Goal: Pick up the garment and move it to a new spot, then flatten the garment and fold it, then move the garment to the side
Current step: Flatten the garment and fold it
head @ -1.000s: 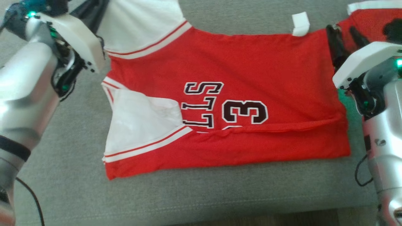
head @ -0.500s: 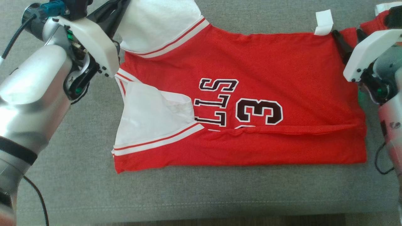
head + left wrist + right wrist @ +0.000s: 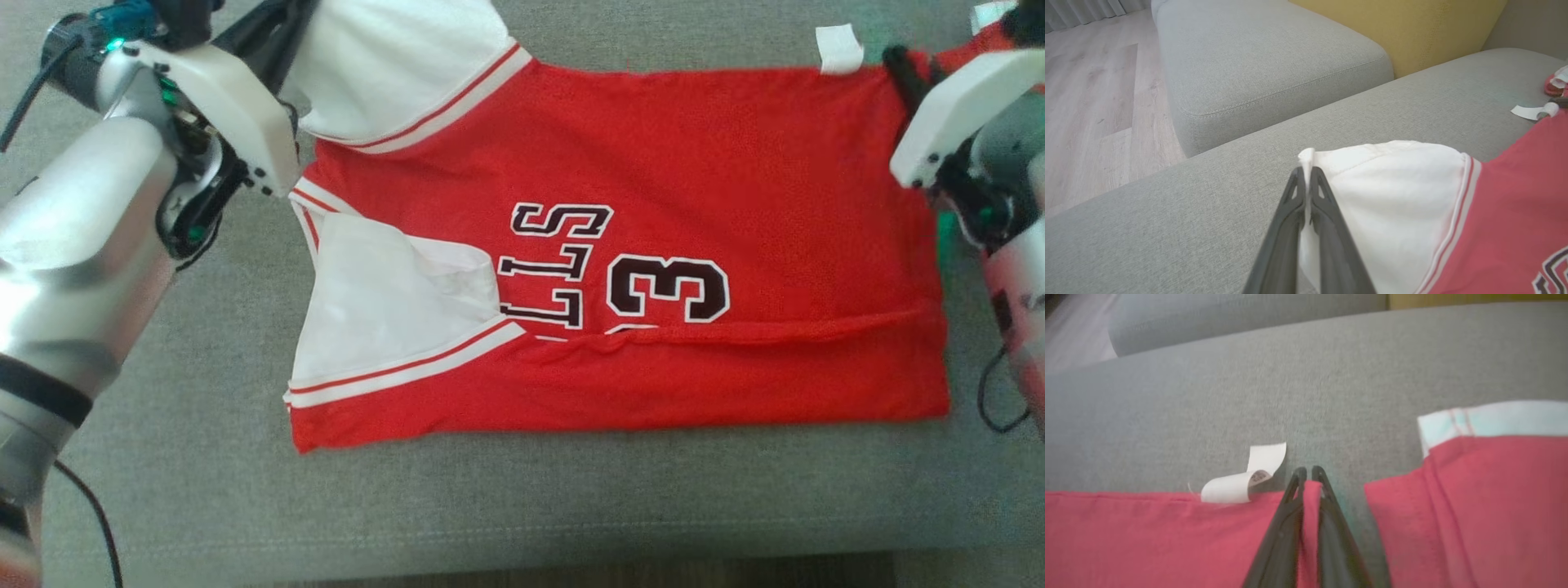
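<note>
Found red basketball jersey (image 3: 653, 245) spread on grey sofa seat (image 3: 522, 506), near edge folded over, with left jaws clenched on its white sleeve (image 3: 1392, 183) and right jaws gripping its far hem corner (image 3: 1310, 490); judged mid-fold, move aside outstanding

surface: grey sofa seat (image 3: 522, 506) | adjacent: second grey cushion (image 3: 1257, 61), stitched seam along its edge | behind: yellow backrest (image 3: 1412, 28) | floor: pale wood planks (image 3: 1090, 102) | far corner: grey curtain (image 3: 1086, 8)
</note>
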Motion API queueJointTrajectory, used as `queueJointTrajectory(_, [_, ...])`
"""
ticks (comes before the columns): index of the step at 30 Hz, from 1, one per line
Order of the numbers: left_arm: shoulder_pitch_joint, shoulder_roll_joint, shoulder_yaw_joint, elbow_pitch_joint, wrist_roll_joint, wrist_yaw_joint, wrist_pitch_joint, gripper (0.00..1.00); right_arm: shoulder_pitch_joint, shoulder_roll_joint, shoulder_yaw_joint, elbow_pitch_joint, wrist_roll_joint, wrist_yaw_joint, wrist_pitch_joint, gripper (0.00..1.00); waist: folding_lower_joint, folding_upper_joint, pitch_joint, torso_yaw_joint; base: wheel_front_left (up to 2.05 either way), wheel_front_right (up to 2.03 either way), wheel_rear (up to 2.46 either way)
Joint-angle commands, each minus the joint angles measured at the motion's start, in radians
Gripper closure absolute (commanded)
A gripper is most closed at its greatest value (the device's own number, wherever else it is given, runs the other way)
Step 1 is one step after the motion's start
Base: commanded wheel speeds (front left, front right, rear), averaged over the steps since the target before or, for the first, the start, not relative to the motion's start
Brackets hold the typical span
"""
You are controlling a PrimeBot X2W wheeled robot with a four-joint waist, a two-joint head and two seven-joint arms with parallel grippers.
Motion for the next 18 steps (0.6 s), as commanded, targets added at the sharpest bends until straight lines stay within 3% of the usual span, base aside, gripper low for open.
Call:
queueJointTrajectory(1, [-0.052,0.041,0.049,-0.008,-0.002,0.012,-0.009,1.0,-0.043,-0.009,0.005,-0.036,0.01,-0.001,-0.015,1.0,0.0,0.0,0.0,-0.001,0.0,0.0,0.0])
queueJointTrajectory(18, [-0.178,-0.022,0.11,0.141,0.056,0.049,-0.089,1.0,-0.168,0.037,-0.008,0.05,0.098,-0.001,-0.303,1.0,0.0,0.0,0.0,-0.007,0.0,0.0,0.0])
